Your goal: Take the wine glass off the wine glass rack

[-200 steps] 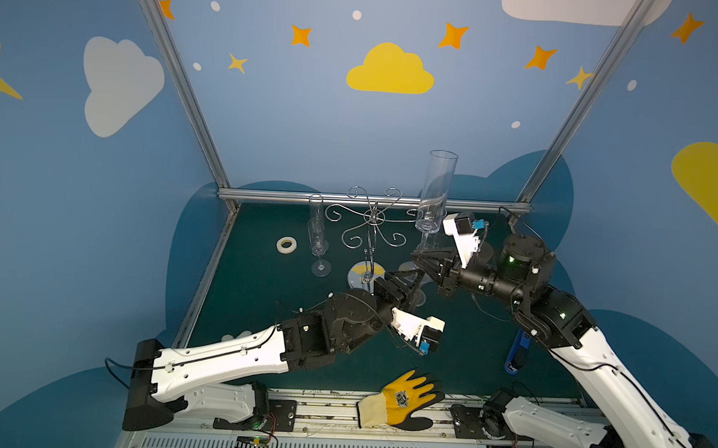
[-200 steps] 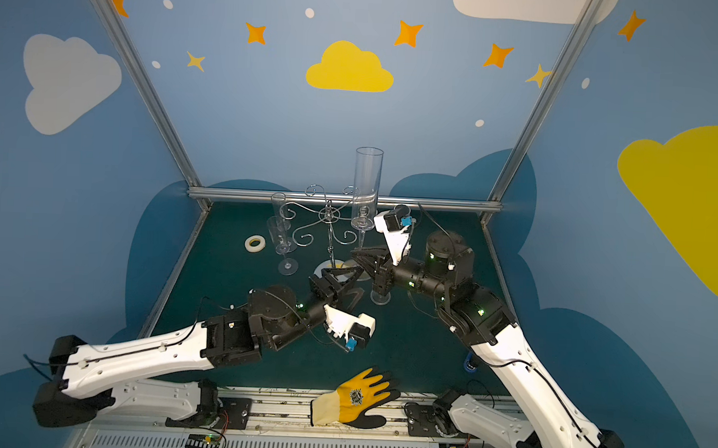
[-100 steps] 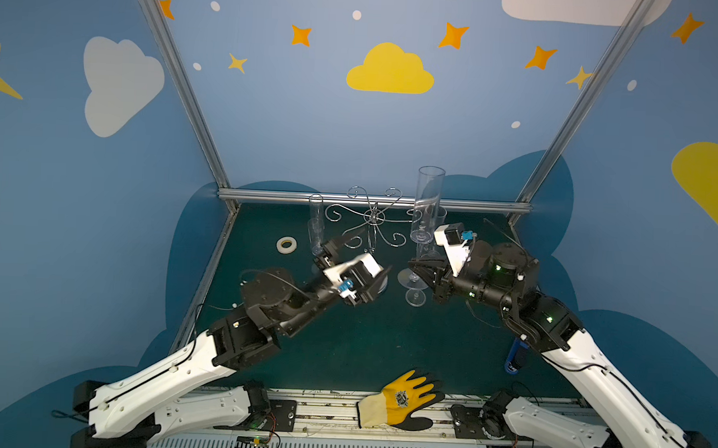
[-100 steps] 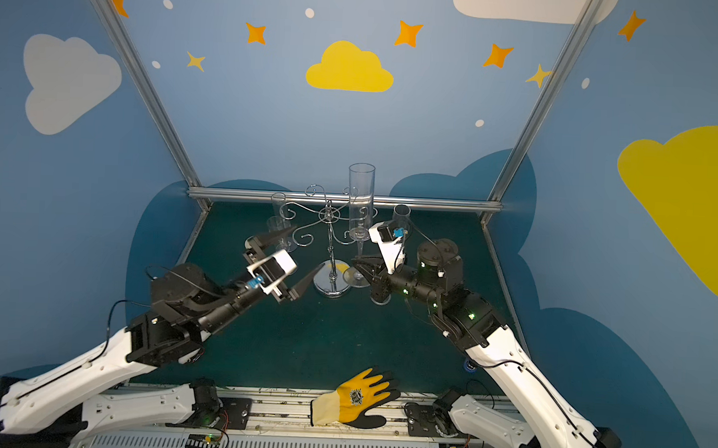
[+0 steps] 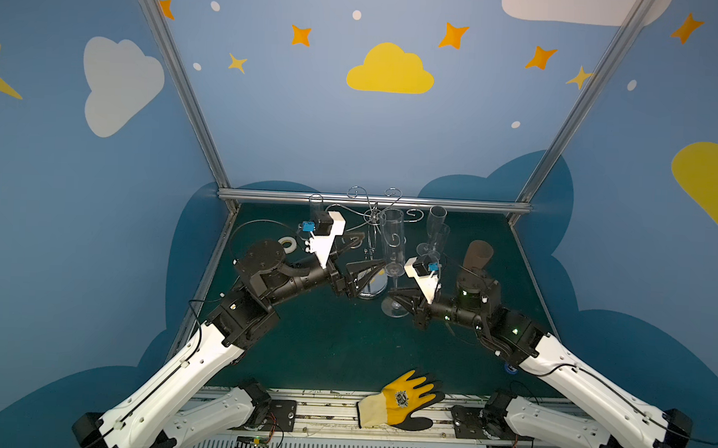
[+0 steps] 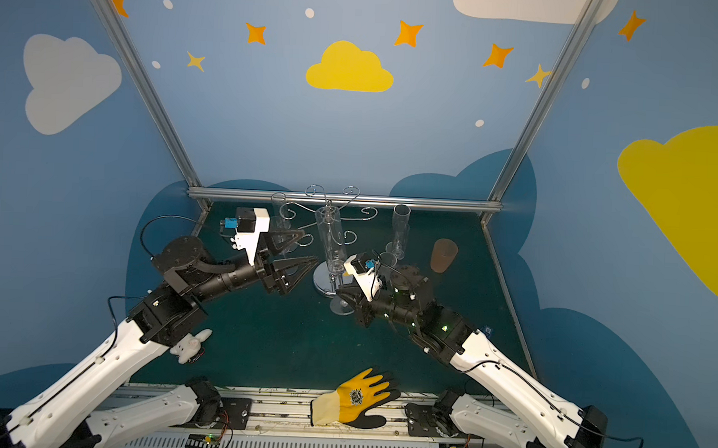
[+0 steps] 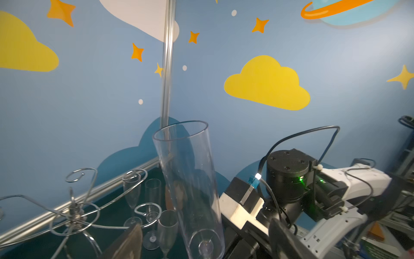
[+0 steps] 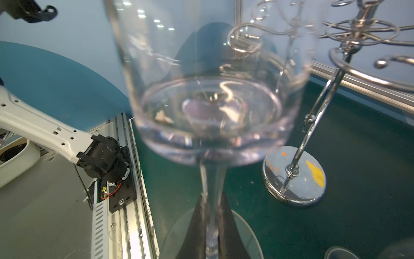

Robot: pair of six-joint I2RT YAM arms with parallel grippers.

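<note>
The wine glass point(image 5: 392, 239), a tall clear flute, stands upright just right of the wine glass rack point(image 5: 372, 244), clear of its arms. My right gripper point(image 5: 396, 295) is shut on its stem point(image 8: 211, 190). Its foot point(image 5: 394, 307) is at the green mat or just above it; I cannot tell which. The rack's round mirrored base point(image 8: 295, 177) stands beside the foot. My left gripper point(image 5: 375, 250) is open left of the rack's pole, at about the height of the glass bowl point(image 7: 190, 179), with nothing in it. In a top view it point(image 6: 310, 246) points at the glass point(image 6: 331, 240).
Other flutes stand at the back right point(image 5: 436, 232) and back left point(image 5: 315, 206). A brown cup point(image 5: 477, 255) is behind my right arm and a tape roll point(image 5: 286, 243) behind the left. A yellow glove point(image 5: 403, 399) lies on the front rail, a white plush toy point(image 6: 189, 344) at front left.
My right gripper has brought the glass down from above the rack to beside its base. My left arm has lifted and turned toward the rack, its jaws opening wider.
</note>
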